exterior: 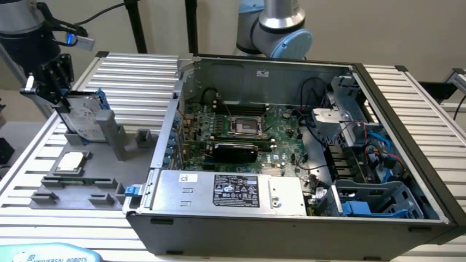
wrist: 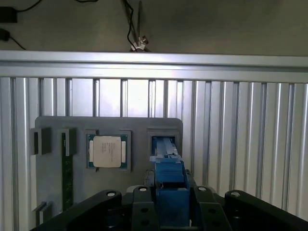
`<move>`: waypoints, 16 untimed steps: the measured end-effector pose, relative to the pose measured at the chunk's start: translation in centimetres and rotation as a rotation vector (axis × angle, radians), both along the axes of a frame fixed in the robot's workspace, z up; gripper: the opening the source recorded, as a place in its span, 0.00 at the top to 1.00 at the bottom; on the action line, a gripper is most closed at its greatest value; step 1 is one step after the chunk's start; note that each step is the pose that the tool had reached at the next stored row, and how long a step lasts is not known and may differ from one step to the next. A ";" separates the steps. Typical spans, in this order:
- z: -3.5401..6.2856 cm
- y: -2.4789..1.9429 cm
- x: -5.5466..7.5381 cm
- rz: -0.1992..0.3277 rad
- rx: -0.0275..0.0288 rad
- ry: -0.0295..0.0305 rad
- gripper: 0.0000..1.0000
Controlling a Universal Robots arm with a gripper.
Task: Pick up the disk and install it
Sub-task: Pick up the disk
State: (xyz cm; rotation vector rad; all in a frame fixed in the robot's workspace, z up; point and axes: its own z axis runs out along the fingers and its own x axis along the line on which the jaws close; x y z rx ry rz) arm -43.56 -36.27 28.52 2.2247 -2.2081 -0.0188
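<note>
The gripper point(exterior: 64, 99) clamps the top edge of the disk point(exterior: 86, 119), which stands upright at the grey holder point(exterior: 102, 157) beside the open computer case point(exterior: 291, 218).

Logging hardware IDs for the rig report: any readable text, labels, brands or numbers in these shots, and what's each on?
"UNIVERSAL ROBOTS": on the pale blue device at the exterior view's lower left.
Black label on the silver box: too small to read.
White sticker on that box: unreadable.
Sticker on the back wall of the case: unreadable.
Chip print: blurred.
Disk: no text readable.
</note>
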 end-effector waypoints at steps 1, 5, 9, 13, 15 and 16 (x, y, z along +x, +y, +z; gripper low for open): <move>0.00 -0.05 0.0 0.000 0.0000 0.0000 0.67; 0.00 -0.08 0.0 0.000 0.0000 0.0000 0.67; 0.00 -0.09 0.0 0.000 0.0000 0.0000 0.67; 0.00 -0.09 0.0 0.000 0.0000 0.0000 0.67; 0.00 -0.09 0.0 0.000 0.0000 0.0000 0.67; 0.00 -0.09 0.0 0.000 0.0000 0.0000 0.67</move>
